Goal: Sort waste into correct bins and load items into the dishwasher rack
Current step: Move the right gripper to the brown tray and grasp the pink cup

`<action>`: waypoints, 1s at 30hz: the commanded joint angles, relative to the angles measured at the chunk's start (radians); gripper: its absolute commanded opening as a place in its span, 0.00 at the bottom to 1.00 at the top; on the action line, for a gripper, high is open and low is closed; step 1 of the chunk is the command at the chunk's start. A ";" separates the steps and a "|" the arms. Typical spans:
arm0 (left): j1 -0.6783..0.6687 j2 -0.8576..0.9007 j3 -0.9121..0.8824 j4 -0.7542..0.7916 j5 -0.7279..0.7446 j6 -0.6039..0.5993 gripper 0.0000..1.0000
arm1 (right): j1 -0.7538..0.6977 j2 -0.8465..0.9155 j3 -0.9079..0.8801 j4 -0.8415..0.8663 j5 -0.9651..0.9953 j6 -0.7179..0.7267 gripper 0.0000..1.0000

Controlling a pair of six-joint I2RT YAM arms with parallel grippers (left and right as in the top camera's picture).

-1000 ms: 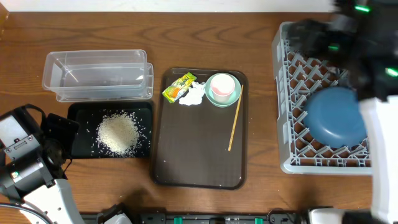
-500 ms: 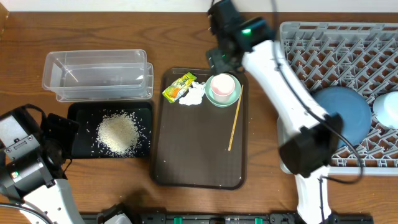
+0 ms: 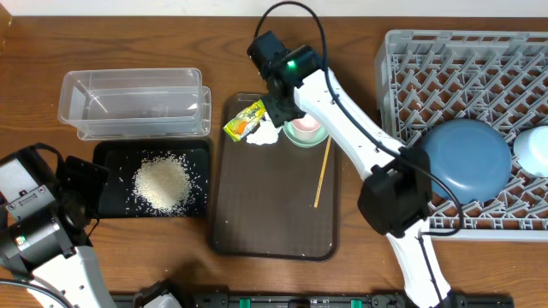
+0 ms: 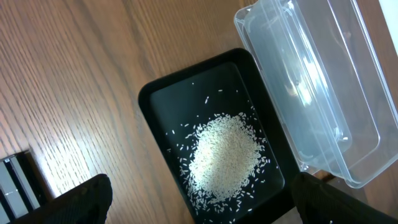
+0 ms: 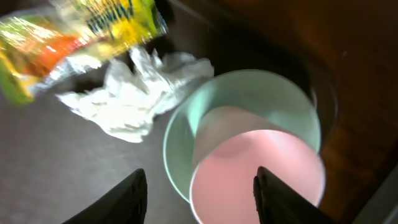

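- The left gripper (image 4: 202,190) is staying parked as before, fingers spread and empty, over the rice (image 4: 224,158) heaped in the black tray (image 4: 161,106).
- The wrapper (image 3: 247,118) and tissue (image 3: 265,134) are lying unmoved on the serving tray (image 3: 274,222).
- The right gripper (image 5: 202,196), over the rack (image 3: 462,77) a second ago, is now hovering with fingers parted and empty above the pink cup (image 5: 261,168), which is nesting in the mint bowl (image 5: 242,93).

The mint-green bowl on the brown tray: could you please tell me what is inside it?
A small pink cup sits inside the mint-green bowl. The cup covers most of the bowl's floor, so anything beneath it cannot be seen.
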 commanded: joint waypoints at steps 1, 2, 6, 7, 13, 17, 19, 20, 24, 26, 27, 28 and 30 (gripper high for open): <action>0.005 0.000 0.021 -0.003 -0.005 -0.002 0.95 | -0.003 0.042 0.010 -0.014 0.008 0.033 0.49; 0.005 0.000 0.021 -0.003 -0.005 -0.002 0.95 | -0.003 0.042 0.010 -0.015 0.008 0.033 0.47; 0.005 0.000 0.021 -0.003 -0.005 -0.002 0.95 | -0.003 0.043 0.008 -0.014 0.006 0.033 0.41; 0.005 0.000 0.021 -0.003 -0.005 -0.002 0.95 | -0.003 0.043 0.008 -0.017 0.005 0.033 0.40; 0.005 0.000 0.021 -0.003 -0.005 -0.002 0.95 | -0.003 0.043 -0.003 -0.037 0.002 0.034 0.30; 0.005 0.000 0.021 -0.003 -0.005 -0.002 0.95 | 0.001 0.043 -0.018 -0.038 -0.026 0.043 0.28; 0.005 0.000 0.021 -0.003 -0.005 -0.002 0.95 | 0.002 0.043 -0.024 -0.040 -0.035 0.043 0.28; 0.005 0.000 0.021 -0.003 -0.005 -0.002 0.95 | 0.002 0.043 -0.027 -0.041 -0.035 0.043 0.27; 0.005 0.000 0.021 -0.003 -0.005 -0.002 0.95 | 0.002 0.043 -0.027 -0.047 -0.035 0.043 0.22; 0.005 0.000 0.021 -0.003 -0.005 -0.002 0.95 | 0.003 0.043 -0.027 -0.047 -0.036 0.044 0.17; 0.005 0.000 0.021 -0.003 -0.005 -0.002 0.95 | 0.003 0.043 -0.027 -0.047 -0.036 0.044 0.13; 0.005 0.000 0.021 -0.003 -0.005 -0.002 0.95 | 0.004 0.043 -0.027 -0.047 -0.036 0.044 0.11; 0.005 0.000 0.021 -0.003 -0.005 -0.002 0.95 | 0.004 0.043 -0.027 -0.047 -0.035 0.044 0.05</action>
